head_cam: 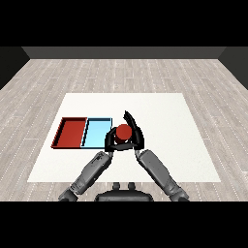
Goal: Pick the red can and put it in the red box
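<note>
The red can (124,131) stands upright just right of the light blue tray (97,131), on or just above the white table. My right hand (137,133) is curled round the can from its right and far side, with its thumb passing in front of the can's base. My left hand (110,139) sits close against the can's left side, over the blue tray's right edge, fingers curled in round the can. The red tray (71,132) lies left of the blue one with nothing in it.
The two trays lie side by side at the left of the white table (164,116). Both forearms come in from the lower edge and meet near the table's middle. Grey wooden floor surrounds the table.
</note>
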